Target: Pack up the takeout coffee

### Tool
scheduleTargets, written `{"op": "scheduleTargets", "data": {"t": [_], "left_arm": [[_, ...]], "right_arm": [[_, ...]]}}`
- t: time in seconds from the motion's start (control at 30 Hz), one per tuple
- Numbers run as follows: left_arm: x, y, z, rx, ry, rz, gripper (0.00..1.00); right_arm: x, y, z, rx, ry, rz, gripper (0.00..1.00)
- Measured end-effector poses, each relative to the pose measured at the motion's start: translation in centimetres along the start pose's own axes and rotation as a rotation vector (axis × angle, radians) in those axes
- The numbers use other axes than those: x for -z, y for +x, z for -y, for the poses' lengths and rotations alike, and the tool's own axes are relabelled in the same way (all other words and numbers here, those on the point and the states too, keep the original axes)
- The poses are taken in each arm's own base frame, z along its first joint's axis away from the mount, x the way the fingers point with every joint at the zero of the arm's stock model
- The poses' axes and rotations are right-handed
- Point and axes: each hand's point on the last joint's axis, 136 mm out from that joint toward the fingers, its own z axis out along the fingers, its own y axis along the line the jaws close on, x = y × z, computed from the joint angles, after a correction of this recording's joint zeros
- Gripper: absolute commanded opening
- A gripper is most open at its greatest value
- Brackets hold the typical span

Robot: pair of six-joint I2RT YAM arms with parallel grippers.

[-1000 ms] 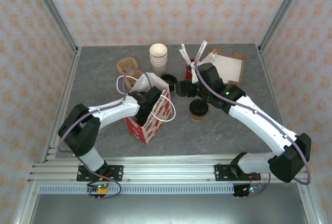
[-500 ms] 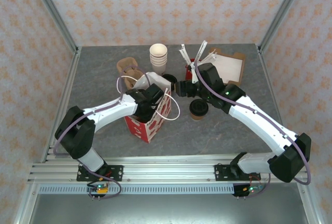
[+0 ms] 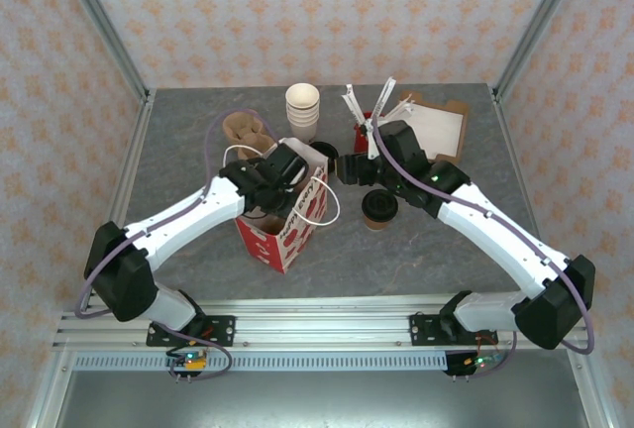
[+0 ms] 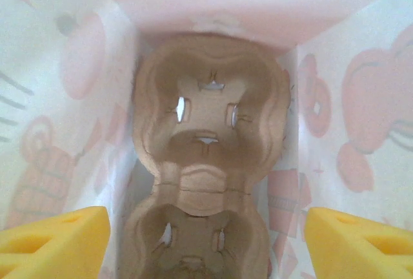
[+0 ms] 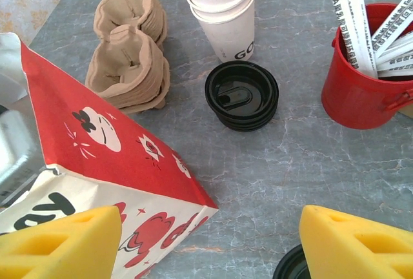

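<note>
The grey, stone-veined bench (image 3: pixel 198 240) looked the same as a second before, and the red-and-white bag (image 3: pixel 284 245) sat in much the same spot on it. What had changed was my left arm. Its elbow had swung out to the side and the left gripper (image 4: pixel 206 243) had come over the bag's mouth, looking straight down inside. Its jaws were spread wide with nothing pinched. The right gripper (image 5: pixel 213 247) had not moved, and its jaws were also spread and empty above the bench.

I took that to mean the bag was open and ready, and the packing had begun. The takeout coffee (image 3: pixel 379 207) stood outside the bag, on the bench just below the right gripper.

The bag was thin, glossy printed paper with looped white handles, and its inner walls glowed pink. At its bottom lay a carrier (image 4: pixel 210 130) of rough brown moulded pulp, with rounded wells and slits cut into them. Spare carriers (image 5: pixel 129 59) of the same pulp sat nested behind the bag. Beside them were a smooth red tub (image 5: pixel 361 92) of paper-wrapped sticks, a stack of matte cream cups (image 5: pixel 226 8), and some shiny black round lids (image 5: pixel 242 95).
</note>
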Motion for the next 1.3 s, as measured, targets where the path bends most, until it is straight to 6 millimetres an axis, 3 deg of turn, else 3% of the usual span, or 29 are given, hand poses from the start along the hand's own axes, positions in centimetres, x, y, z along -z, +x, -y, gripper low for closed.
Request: {"op": "scheduleTargets", "data": {"t": [0.17,0.33,0.47,0.6,0.7,0.87,1.1,1.3], "left_arm": [[2.7,-1.9,0.0,0.009,0.004,0.073,0.78],[8.1,-4.8,0.0,0.042,0.036,0.226,0.75],[13.8,-6.8,0.2,0.073,0.097,0.385,0.74],[17.6,-7.8,0.9,0.088,0.169,0.485,0.74],[18.2,-8.1,1.4,0.084,0.194,0.493,0.74],[17.4,-8.3,1.8,0.078,0.199,0.466,0.74],[17.3,-8.1,2.1,0.072,0.215,0.452,0.73],[16.9,-7.9,2.6,0.067,0.234,0.433,0.73]], "right_arm": [[1.3,-0.4,0.0,-0.001,-0.001,0.022,0.74],[2.3,-1.1,1.1,-0.018,0.031,0.043,0.74],[2.2,-1.4,6.2,-0.152,0.114,0.04,0.75],[0.9,0.7,10.5,-0.292,0.169,-0.019,0.75],[-1.5,3.0,11.1,-0.34,0.153,-0.114,0.75],[-4.5,5.6,11.6,-0.375,0.14,-0.22,0.76],[-7.2,7.7,11.6,-0.413,0.092,-0.318,0.75],[-7.8,9.6,10.2,-0.438,0.015,-0.376,0.72]]}}
